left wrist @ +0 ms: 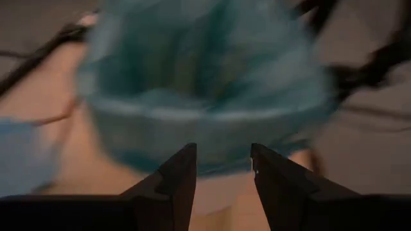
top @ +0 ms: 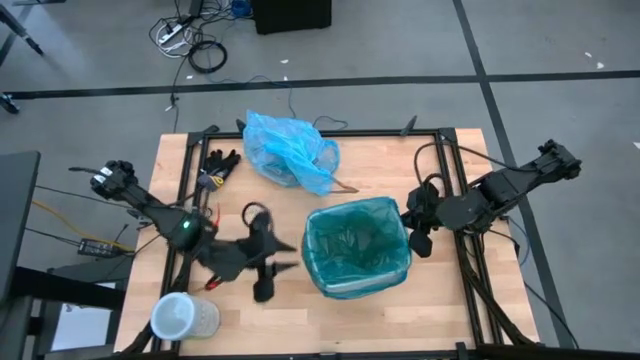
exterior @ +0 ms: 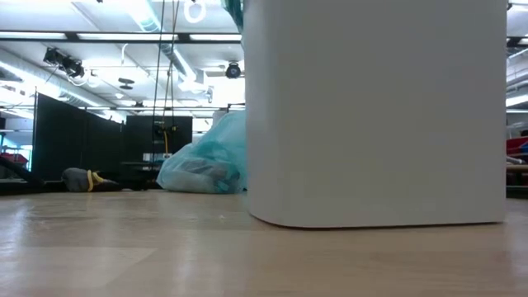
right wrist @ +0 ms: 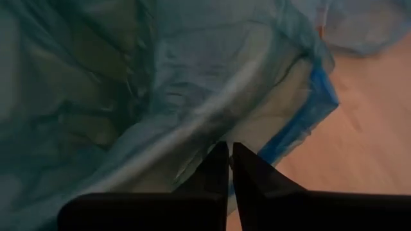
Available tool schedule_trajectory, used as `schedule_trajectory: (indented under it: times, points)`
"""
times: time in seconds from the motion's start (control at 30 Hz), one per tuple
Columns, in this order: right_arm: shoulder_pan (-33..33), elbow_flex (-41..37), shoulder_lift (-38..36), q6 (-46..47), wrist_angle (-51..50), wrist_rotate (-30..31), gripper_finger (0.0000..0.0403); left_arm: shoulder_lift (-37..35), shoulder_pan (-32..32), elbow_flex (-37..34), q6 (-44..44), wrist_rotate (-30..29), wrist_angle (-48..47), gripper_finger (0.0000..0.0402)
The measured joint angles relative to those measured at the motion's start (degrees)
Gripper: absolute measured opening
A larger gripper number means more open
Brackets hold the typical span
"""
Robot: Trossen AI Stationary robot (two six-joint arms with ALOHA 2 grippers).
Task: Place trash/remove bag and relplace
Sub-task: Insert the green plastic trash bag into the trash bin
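Filling the low view's foreground, the white bin stands upright on the wooden table, near the middle and toward the right arm's side when seen from above. It is lined with a teal-green plastic bag whose edge is folded out over the rim; the crinkled liner is all that shows inside, and I cannot tell whether anything lies at the bottom.

Behind the bin, well apart from both arms, the light blue bag sits bunched and bulging on the table. Through its thin skin the low view shows pale, crumpled shapes inside it, too dim to name.

At the bin's right side, the right gripper has its fingers pressed together, tips at the folded liner on the rim. Whether any film is pinched between them is not visible.

On the bin's other side, the left gripper hovers just beside the container with its fingers spread apart, pointing at the liner-covered rim and holding nothing.

Near the table's front left corner stands a pale, round cup-like container. Black gloves lie near the back left, just beside the blue bag.
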Motion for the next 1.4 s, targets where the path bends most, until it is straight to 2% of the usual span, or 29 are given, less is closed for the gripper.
schedule_trajectory:
  times: [0.13,0.27,0.4,0.47,0.57,0.67,0.8,0.9,1.03,1.13,1.4]
  points:
    - [0.0,-1.1,1.2,0.6,-0.5,-0.1,0.0012,2.3,-5.7,0.1,0.0,-1.4,8.8,0.0157]
    - [0.0,-1.2,1.6,-0.6,-0.6,0.5,0.001,5.9,-9.5,0.0,-0.7,-7.6,10.2,0.0157]
    - [0.0,-1.2,1.6,-0.8,-0.7,0.6,0.0007,9.4,-10.6,0.0,-3.0,-9.7,13.5,0.0157]
    - [-0.1,-1.2,1.6,-0.8,-1.1,0.7,0.0007,11.3,-10.7,0.0,-0.2,-11.2,18.6,0.0156]
    - [-0.8,-1.2,1.6,-0.7,-1.0,0.7,0.0006,13.7,-10.6,0.0,8.9,-11.0,27.8,0.0156]
    - [-1.4,-1.2,1.6,-0.5,-0.7,0.7,0.0006,14.5,-10.7,0.0,12.6,-11.6,30.0,0.0152]
    - [-1.4,-1.2,1.6,-2.1,-0.7,0.7,0.0006,16.0,-10.4,0.0,11.4,-17.6,28.9,0.0133]
    - [-1.4,-1.2,1.6,-3.3,-0.7,0.7,0.0006,19.1,-9.2,0.0,10.4,-20.7,31.6,0.0114]
    - [-1.4,-1.2,1.6,-4.0,-0.8,0.7,0.0006,24.3,-7.7,0.0,10.4,-21.3,42.1,0.0082]
    - [-1.2,-1.2,1.6,-4.3,-0.7,0.5,0.0006,27.9,-7.1,0.0,9.8,-21.9,46.2,0.0058]
    - [-0.7,-1.8,1.6,-3.6,-2.1,-0.1,0.0006,30.6,-7.0,0.0,4.1,-22.3,45.9,0.0013]
